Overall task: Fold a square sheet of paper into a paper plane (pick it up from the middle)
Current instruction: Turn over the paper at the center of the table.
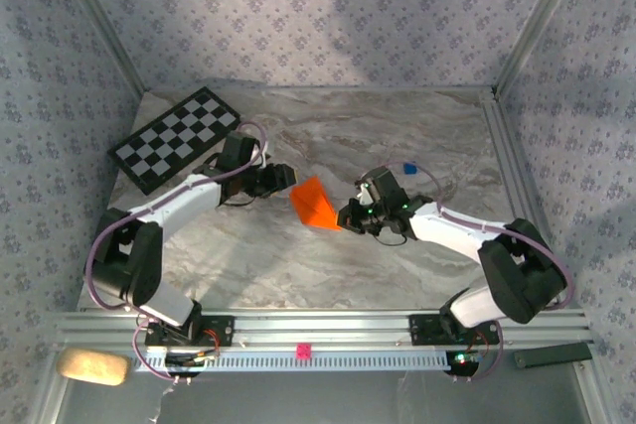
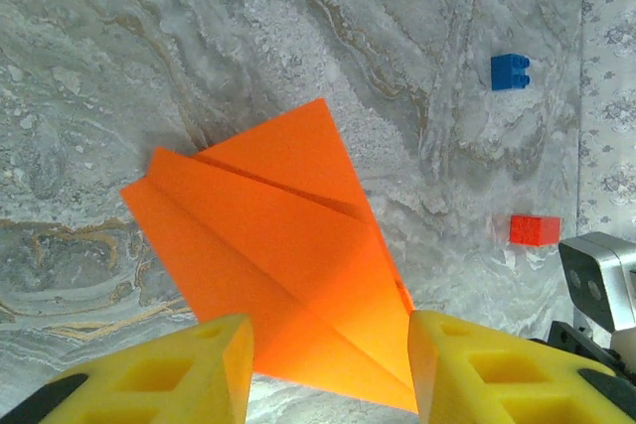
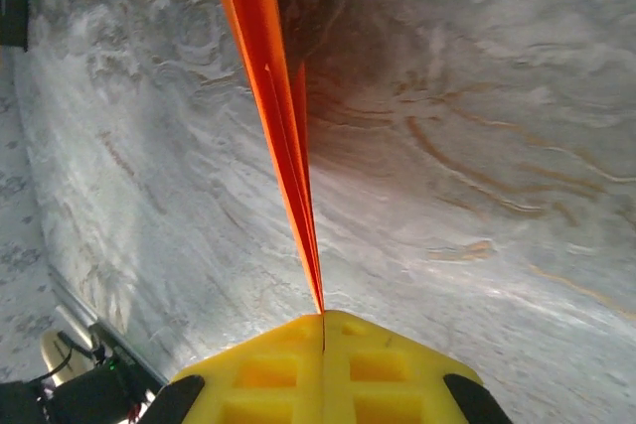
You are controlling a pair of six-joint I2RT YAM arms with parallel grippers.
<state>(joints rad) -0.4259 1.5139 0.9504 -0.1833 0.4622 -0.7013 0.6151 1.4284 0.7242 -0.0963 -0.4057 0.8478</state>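
The orange sheet of paper (image 1: 314, 204) is folded into a pointed, creased kite shape and hangs above the middle of the table. My right gripper (image 1: 348, 217) is shut on its narrow tip. In the right wrist view the paper (image 3: 278, 116) runs edge-on, straight out from the closed yellow right gripper (image 3: 323, 317). My left gripper (image 1: 283, 178) is at the paper's wide left end. In the left wrist view the left gripper (image 2: 330, 337) is open, its yellow fingers (image 2: 214, 364) apart on either side of the paper (image 2: 288, 225), not pressing on it.
A black-and-white checkerboard (image 1: 177, 138) lies at the back left. A small blue cube (image 2: 510, 71) and a small red cube (image 2: 535, 229) sit on the marble table to the right of the paper. Frame rails (image 1: 328, 330) run along the near edge.
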